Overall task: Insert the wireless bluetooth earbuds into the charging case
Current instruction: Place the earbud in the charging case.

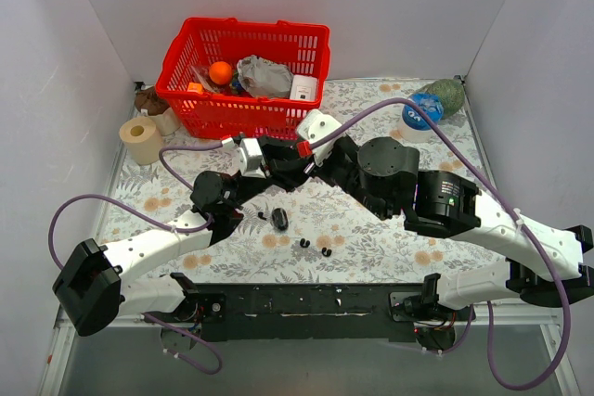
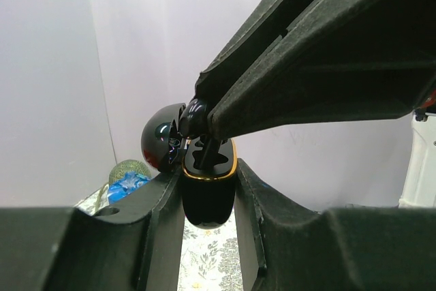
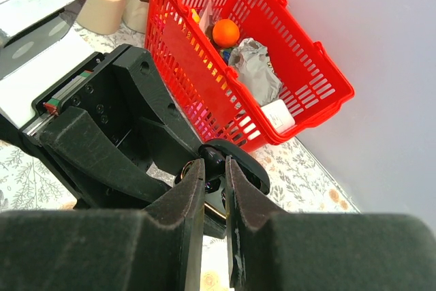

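In the left wrist view my left gripper (image 2: 208, 185) is shut on the charging case (image 2: 208, 199). The case is black with a gold rim, upright, and its round lid (image 2: 162, 142) is open to the left. My right gripper (image 3: 214, 168) comes in from above and is shut on a small glossy black earbud (image 2: 194, 117). The earbud's lower end reaches into the case's open top. In the top view the two grippers, left (image 1: 271, 166) and right (image 1: 292, 159), meet above the table's middle. Tiny black bits (image 1: 304, 243) (image 1: 326, 252) lie on the cloth in front.
A larger black rounded piece (image 1: 278, 220) with a tiny bit (image 1: 262, 216) beside it lies below the grippers. A red basket (image 1: 243, 76) with items stands at the back. A paper roll (image 1: 141, 139) is at the back left, a blue-and-green object (image 1: 427, 108) at the back right.
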Controlling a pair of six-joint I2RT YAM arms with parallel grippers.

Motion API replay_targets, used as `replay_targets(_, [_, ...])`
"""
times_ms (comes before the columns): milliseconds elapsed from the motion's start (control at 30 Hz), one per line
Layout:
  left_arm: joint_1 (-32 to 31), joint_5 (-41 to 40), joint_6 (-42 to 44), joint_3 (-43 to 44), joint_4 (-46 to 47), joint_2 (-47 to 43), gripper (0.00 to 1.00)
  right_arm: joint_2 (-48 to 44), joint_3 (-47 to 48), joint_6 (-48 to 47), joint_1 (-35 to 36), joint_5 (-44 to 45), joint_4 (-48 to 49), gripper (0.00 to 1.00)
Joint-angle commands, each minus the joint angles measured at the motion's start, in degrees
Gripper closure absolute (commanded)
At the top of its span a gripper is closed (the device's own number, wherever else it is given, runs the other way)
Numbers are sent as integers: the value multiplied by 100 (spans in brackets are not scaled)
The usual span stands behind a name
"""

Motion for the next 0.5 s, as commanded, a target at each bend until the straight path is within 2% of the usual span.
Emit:
replay_targets(0, [38, -107, -9, -19, 288, -165, 100, -159, -22, 170, 16, 111, 212, 81])
replay_targets(133, [38, -107, -35, -37, 305, -157, 100, -159, -31, 188, 16, 128, 213, 74])
replay_targets(200, [38, -116, -44, -46, 305, -157, 100, -142, -31, 188, 16, 128, 195, 67])
replay_targets(467, [38, -54, -79, -55, 314, -122, 100, -54, 74, 197, 16, 111, 204, 58])
